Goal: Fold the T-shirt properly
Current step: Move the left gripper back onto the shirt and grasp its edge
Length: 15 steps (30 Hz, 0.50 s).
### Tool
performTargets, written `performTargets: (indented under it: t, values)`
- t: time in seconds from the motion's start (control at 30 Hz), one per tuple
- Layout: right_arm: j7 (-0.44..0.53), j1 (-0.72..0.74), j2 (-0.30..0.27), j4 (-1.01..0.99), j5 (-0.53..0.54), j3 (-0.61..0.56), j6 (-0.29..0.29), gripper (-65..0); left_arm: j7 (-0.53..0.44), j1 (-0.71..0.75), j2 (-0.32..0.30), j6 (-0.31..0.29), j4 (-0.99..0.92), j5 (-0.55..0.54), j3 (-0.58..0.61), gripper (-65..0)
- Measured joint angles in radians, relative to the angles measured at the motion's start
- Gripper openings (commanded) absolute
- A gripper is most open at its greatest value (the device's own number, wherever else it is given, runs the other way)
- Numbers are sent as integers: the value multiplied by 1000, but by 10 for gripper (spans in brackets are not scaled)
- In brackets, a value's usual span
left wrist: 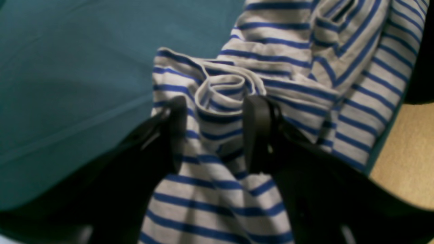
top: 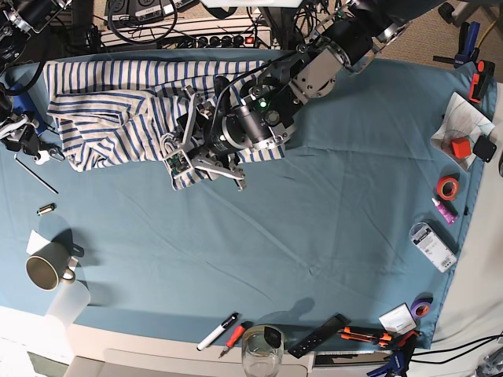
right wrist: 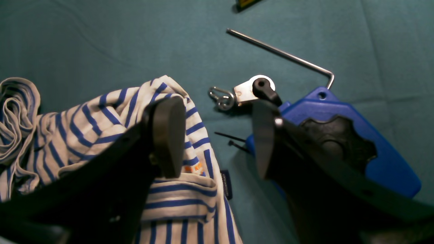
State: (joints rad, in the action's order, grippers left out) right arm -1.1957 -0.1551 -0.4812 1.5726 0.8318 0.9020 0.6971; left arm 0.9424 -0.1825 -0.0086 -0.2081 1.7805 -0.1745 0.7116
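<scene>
The T-shirt (top: 110, 102), white with thin blue stripes, lies crumpled across the far left of the teal cloth (top: 330, 220). My left gripper (top: 224, 171) hovers above its lower right edge. In the left wrist view the left gripper (left wrist: 217, 132) is open, its fingers (left wrist: 176, 132) above a curled fold of the T-shirt (left wrist: 220, 95). My right gripper (right wrist: 215, 139) stands open at the shirt's left end, empty, with the T-shirt (right wrist: 101, 118) under one finger. A small dark neck label (right wrist: 226, 183) shows at the hem.
A blue tool (right wrist: 356, 135), a metal shackle (right wrist: 222, 98) and a long hex key (right wrist: 281, 54) lie by the right gripper. A mug (top: 43, 271), glass (top: 262, 349), marker (top: 216, 331) and tape rolls (top: 448, 187) line the table's edges. The table edge (left wrist: 386, 142) runs close beside the shirt.
</scene>
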Motion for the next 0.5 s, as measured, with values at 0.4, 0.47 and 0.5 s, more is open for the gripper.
performTargets:
  t: [0.4,0.47,0.5]
  values:
    - [1,0,0,0,0,0,0,-334,2,61,-1,-3,0,-41,1,-631]
    - [7,0,0,0,0,0,0,-334,1,61,-1,-29,0,-42,1,-650]
    - [8,0,0,0,0,0,0,-334,1,61,-1,-39,0,-42,1,-650]
